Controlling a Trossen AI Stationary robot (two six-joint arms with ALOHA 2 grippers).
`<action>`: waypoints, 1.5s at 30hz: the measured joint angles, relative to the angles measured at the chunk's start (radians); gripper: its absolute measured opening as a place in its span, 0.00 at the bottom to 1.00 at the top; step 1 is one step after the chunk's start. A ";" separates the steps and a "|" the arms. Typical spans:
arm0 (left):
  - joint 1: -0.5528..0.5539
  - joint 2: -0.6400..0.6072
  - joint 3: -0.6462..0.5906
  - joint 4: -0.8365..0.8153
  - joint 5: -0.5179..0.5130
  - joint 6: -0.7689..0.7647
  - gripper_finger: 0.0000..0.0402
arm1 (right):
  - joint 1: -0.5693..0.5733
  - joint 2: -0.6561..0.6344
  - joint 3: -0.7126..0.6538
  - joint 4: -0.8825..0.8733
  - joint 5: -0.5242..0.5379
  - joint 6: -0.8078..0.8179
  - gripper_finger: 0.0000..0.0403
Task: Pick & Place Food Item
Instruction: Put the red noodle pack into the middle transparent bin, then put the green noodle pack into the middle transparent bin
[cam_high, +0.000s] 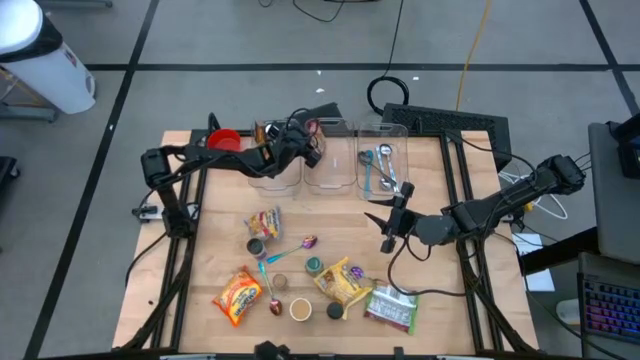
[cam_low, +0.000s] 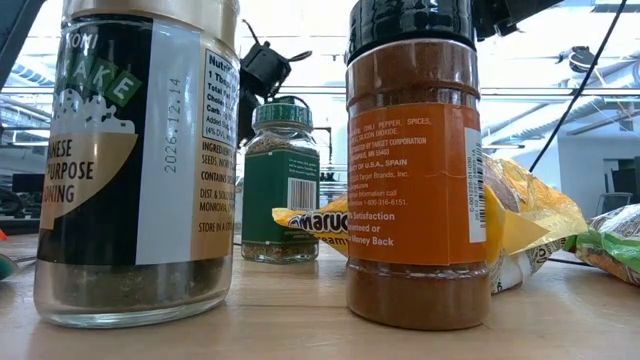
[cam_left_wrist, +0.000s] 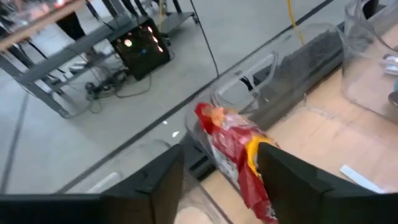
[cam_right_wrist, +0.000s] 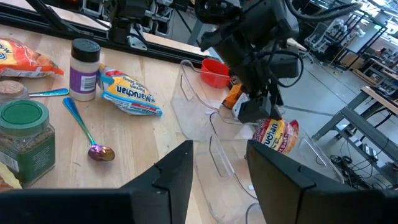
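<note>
Place step: left end effector (cam_high: 312, 143) over clear bin (cam_high: 275, 170), 12 o'clock on counter (cam_high: 215, 265); jaws part-open, red snack packet (cam_left_wrist: 239, 152) between, apparently releasing. Next: open fully, lift clear. Right end effector (cam_high: 392, 226) waits centre-right, part-open, empty.

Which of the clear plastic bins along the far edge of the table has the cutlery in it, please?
The rightmost clear bin, the one nearest the right arm's side, holds the cutlery. The left gripper is over the middle bin with a red snack packet.
</note>
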 joint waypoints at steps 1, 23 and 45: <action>-0.006 -0.011 0.000 -0.002 -0.010 0.009 0.56 | 0.000 0.000 0.000 0.001 0.000 0.000 0.35; -0.235 -0.343 0.000 -0.247 0.316 -0.022 0.68 | 0.001 0.000 -0.002 -0.111 -0.415 0.157 0.36; -0.252 -0.332 -0.001 -0.259 0.344 -0.103 0.68 | 0.271 -0.015 -0.184 -0.387 -0.940 1.243 0.61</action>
